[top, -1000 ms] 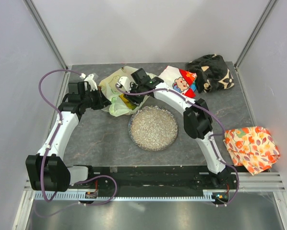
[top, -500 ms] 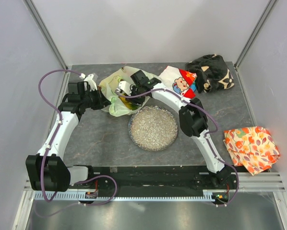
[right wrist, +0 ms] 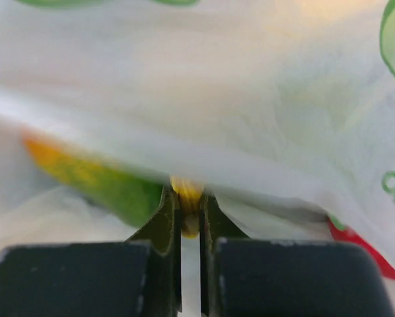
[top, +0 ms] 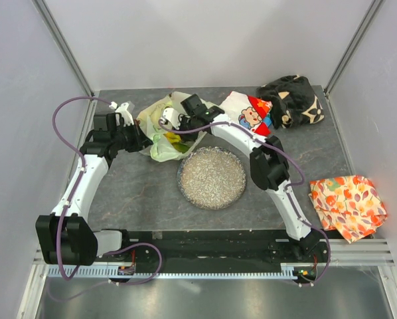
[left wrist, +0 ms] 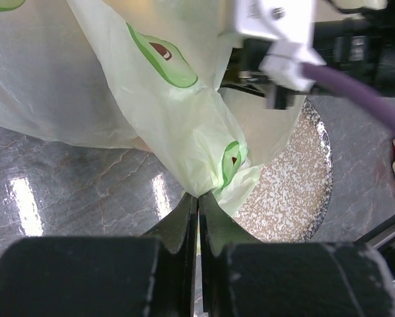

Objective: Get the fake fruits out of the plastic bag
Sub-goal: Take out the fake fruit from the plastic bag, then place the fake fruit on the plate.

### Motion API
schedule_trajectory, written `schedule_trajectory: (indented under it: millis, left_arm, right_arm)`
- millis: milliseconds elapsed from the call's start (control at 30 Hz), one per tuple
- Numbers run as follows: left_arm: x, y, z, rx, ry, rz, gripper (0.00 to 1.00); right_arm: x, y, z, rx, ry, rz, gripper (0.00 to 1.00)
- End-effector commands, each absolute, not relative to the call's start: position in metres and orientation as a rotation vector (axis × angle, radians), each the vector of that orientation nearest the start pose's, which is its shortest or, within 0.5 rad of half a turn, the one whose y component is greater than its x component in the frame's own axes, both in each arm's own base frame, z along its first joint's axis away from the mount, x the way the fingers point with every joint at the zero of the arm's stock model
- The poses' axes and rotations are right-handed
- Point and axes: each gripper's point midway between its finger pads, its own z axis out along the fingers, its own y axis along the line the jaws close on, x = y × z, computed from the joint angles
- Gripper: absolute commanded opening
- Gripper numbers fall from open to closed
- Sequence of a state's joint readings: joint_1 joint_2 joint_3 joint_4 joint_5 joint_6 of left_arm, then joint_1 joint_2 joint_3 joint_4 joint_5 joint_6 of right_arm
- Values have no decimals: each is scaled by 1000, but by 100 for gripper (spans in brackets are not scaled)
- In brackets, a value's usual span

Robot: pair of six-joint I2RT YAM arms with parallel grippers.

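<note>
The thin pale green plastic bag lies behind the round speckled dish, seemingly just beside its rim; the white cartoon-printed cloth lies right of the bag.

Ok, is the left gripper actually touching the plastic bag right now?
Touching. In the left wrist view, the left gripper is shut on a pinched fold of the plastic bag, with no gap between them.

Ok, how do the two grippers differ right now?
The left gripper pinches only the bag's plastic; the right gripper clamps a yellow piece among the bag's folds. In the top view, the left holds the bag's left edge, the right reaches over its middle. Both are shut.
</note>
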State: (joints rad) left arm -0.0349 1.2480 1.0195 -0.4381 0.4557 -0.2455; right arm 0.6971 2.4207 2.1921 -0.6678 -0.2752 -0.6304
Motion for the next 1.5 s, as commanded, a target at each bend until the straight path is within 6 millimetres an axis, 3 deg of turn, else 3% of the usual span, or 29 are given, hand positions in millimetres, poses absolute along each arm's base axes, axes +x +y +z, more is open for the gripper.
schedule_trajectory:
  millis: [0,100,267,367,533,633,700,733,767,800,833,867,900,933,967,1000,1100,1233,1333,1467]
  left_arm:
    - [345,-97,206,59,2172,-642,7]
    - [345,-98,207,66,2168,-649,7]
    - [352,-99,208,58,2168,-657,6]
    - [359,-99,225,69,2125,-651,5]
    - [366,-99,269,118,1969,-625,2]
    - [366,-97,274,128,1950,-608,2]
    - [365,-94,264,115,1992,-593,2]
    - [364,-93,259,108,2008,-584,2]
    - [364,-92,257,113,2013,-581,2]
    - [362,-92,255,115,2018,-581,2]
    - [361,-92,250,113,2027,-582,2]
    - [360,-93,251,111,2025,-588,2]
    - [360,-94,252,112,2023,-592,2]
    - [360,-94,253,114,2020,-597,2]
    - [360,-95,256,114,2015,-604,2]
    - [360,-96,258,116,2007,-605,2]
    - [360,-96,266,117,1988,-607,1]
    - [358,-93,276,122,1960,-583,2]
    - [355,-93,282,127,1942,-575,2]
    - [352,-93,285,127,1934,-578,2]
  right_arm:
    - [417,421,224,-1493,1600,532,0]
    - [393,416,251,-1508,1568,616,1]
    - [366,403,273,-1570,1540,639,0]
    - [349,384,260,-1687,1576,584,0]
    - [343,345,226,-1746,1729,427,0]
    - [333,329,230,-1774,1738,385,1]
    - [323,315,248,-1792,1681,348,0]
    - [313,308,241,-1824,1681,355,0]
    - [301,300,259,-1821,1625,357,0]
    - [294,297,262,-1849,1582,358,0]
    - [282,289,249,-1889,1590,375,0]
    - [269,282,255,-1906,1558,376,1]
    - [257,279,248,-1952,1538,377,0]
    - [243,269,222,-2036,1551,380,0]
    - [234,261,217,-2063,1542,357,0]
    - [216,256,193,-2134,1558,380,0]
    - [195,258,175,-2130,1600,455,0]
    - [188,267,158,-2073,1711,553,0]
    - [201,286,146,-1881,1831,585,0]
    - [202,308,131,-1559,2114,723,0]
